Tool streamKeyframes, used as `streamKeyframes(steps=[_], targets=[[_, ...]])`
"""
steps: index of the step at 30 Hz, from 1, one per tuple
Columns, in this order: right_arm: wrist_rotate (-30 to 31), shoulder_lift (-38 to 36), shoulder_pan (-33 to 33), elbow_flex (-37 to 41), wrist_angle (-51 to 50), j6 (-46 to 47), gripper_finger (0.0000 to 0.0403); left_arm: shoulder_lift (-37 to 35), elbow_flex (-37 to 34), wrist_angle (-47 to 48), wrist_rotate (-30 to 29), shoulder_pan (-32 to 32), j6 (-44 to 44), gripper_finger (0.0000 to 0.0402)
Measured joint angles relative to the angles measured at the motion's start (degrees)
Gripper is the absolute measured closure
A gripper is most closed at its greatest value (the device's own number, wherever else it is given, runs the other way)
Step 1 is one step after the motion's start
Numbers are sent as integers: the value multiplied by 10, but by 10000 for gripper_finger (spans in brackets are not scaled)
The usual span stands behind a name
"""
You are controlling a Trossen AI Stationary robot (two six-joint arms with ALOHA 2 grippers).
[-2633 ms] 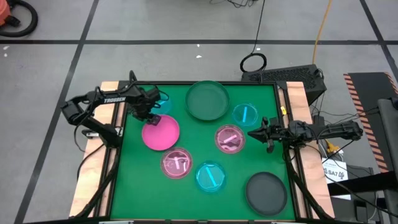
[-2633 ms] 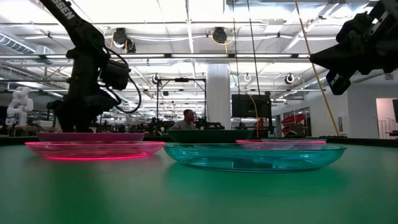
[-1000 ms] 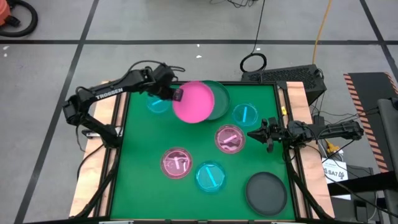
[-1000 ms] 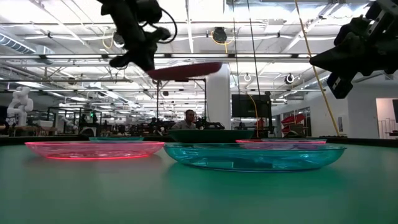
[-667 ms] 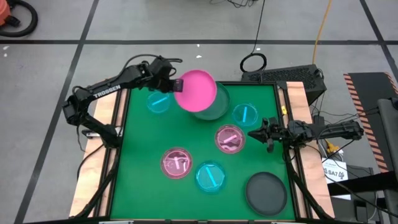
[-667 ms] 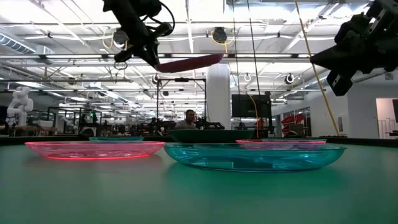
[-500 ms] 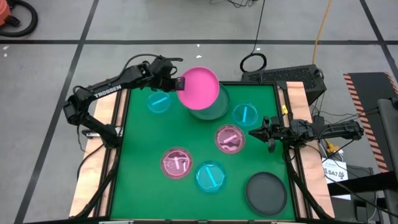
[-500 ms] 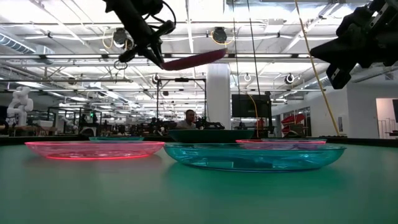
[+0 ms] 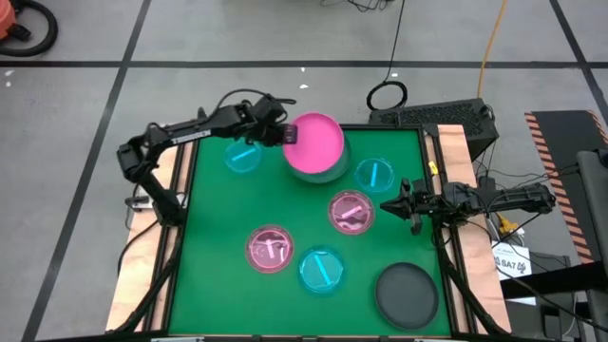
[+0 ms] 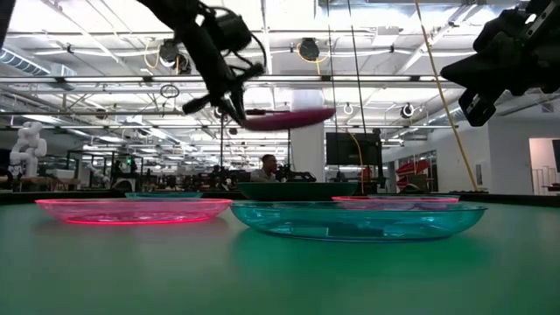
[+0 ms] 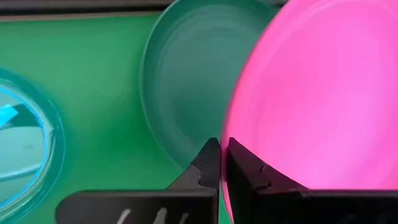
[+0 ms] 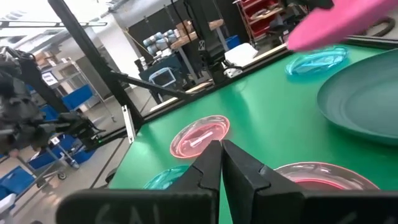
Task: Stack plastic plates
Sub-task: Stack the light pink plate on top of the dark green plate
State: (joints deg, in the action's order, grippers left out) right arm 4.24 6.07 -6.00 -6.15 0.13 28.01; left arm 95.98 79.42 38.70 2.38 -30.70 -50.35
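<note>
1. While the left tool [image 9: 284, 137] pinched the near edge of the hot pink plate [image 9: 314, 145], it held that plate in the air above the dark green-grey plate [image 9: 323, 171] at the far side of the tabletop [image 9: 209, 275].
2. From table height the hot pink plate [image 10: 289, 116] hung clear of the green-grey plate [image 10: 297, 189], close to level, so the drop had not been made.
3. Gripping only the rim left the plate's underside free, which I judged suited setting it flat into the larger one.
4. The left wrist camera showed the pink plate [image 11: 317, 106] covering only part of the green-grey one [image 11: 186, 81], so it looked to need more centring.
5. A translucent cyan plate [image 9: 242, 156] lay beneath the left arm, and another cyan plate [image 9: 374, 174] sat just beside the green-grey one.
6. Two translucent pink plates [image 9: 351, 211] [image 9: 270, 249] and a third cyan plate [image 9: 321, 270] lay mid-table, unstacked.
7. A second dark plate [image 9: 407, 293] rested at the near right corner.
8. The right tool [image 9: 410, 206] waited at the right edge, fingers pressed together on nothing.
</note>
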Motion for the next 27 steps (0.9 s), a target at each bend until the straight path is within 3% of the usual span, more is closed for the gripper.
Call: streamKeyframes(steps=[7, 18, 27], targets=[[0, 0, 0, 0, -3, 0, 394, 57, 0, -4, 0, -2, -7, 392], [0, 0, 0, -1, -11, 3, 394, 120, 0, -93, 8, -5, -28, 392], [1, 0, 0, -1, -20, 16, 394, 149, 0, -89, 10, -5, -25, 392]])
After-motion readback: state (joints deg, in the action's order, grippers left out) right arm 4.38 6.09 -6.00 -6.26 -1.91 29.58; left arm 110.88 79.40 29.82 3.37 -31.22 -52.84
